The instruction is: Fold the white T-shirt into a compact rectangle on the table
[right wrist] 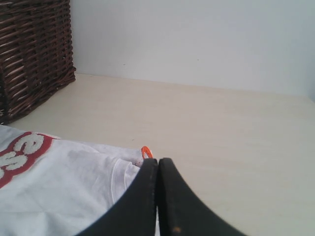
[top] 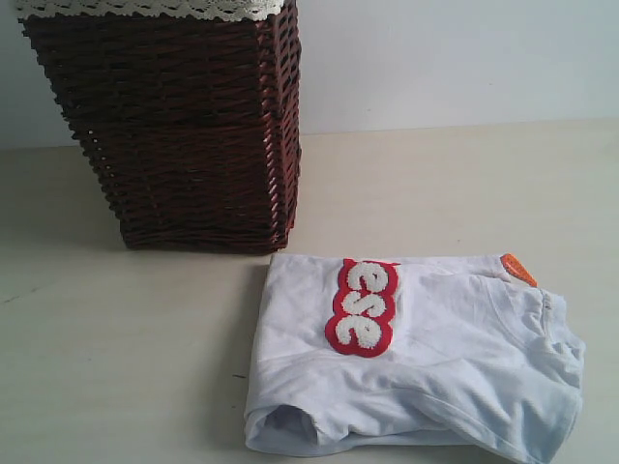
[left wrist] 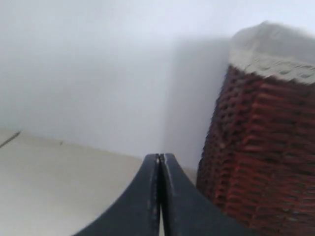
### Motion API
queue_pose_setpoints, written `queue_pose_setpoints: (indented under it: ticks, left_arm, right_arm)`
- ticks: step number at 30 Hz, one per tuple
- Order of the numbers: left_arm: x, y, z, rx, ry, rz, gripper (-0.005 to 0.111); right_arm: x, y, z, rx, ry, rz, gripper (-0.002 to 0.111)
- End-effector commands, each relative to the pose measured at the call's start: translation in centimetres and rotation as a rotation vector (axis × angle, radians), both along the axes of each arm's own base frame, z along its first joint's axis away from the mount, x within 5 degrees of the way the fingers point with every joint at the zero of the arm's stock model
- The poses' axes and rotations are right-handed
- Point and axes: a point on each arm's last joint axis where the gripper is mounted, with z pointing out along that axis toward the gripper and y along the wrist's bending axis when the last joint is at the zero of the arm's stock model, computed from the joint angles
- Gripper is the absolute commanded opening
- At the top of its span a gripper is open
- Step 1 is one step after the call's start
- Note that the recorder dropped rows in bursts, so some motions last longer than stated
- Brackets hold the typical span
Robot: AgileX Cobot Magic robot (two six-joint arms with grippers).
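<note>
The white T-shirt [top: 426,358] lies folded into a rough rectangle on the table [top: 116,338], at the front right of the exterior view. Its red-outlined fuzzy letters [top: 363,306] face up and the orange neck tag [top: 517,268] sticks out at its far right corner. Neither arm shows in the exterior view. My right gripper [right wrist: 158,161] is shut and empty, held back from the T-shirt [right wrist: 64,182] well above the table, pointing toward the end with the orange tag [right wrist: 146,152]. My left gripper [left wrist: 161,156] is shut and empty, pointing at the wall beside the basket; the shirt is out of its view.
A tall brown wicker basket [top: 184,126] with white lace edging [top: 145,8] stands at the back left, just behind the shirt; it also fills the side of the left wrist view as the basket [left wrist: 266,147]. A white wall [top: 455,58] closes the table's far edge.
</note>
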Motion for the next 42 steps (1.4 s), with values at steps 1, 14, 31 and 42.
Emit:
queue_pose_setpoints:
  ticks: [1,14,31,42]
  left_arm:
    - [-0.8,-1.4,0.4,0.13,-0.181,-0.114,0.0]
    - [-1.2,-0.8,-5.2,0.096,0.254,-0.064,0.0]
    - [-2.2,-0.1,-7.8,0.054,0.552,-0.001,0.0]
    - [-2.2,-0.1,-7.8,0.057,0.552,-0.002,0.0]
  right_arm:
    - [0.0,0.0,-0.1,-0.001,-0.005,-0.001,0.0]
    - [0.0,0.0,-0.1,-0.002,-0.005,-0.001,0.0]
    - [0.0,0.0,-0.1,-0.002,-0.005,-0.001,0.0]
    - [0.0,0.0,-0.1,-0.002,-0.005,-0.001,0.0]
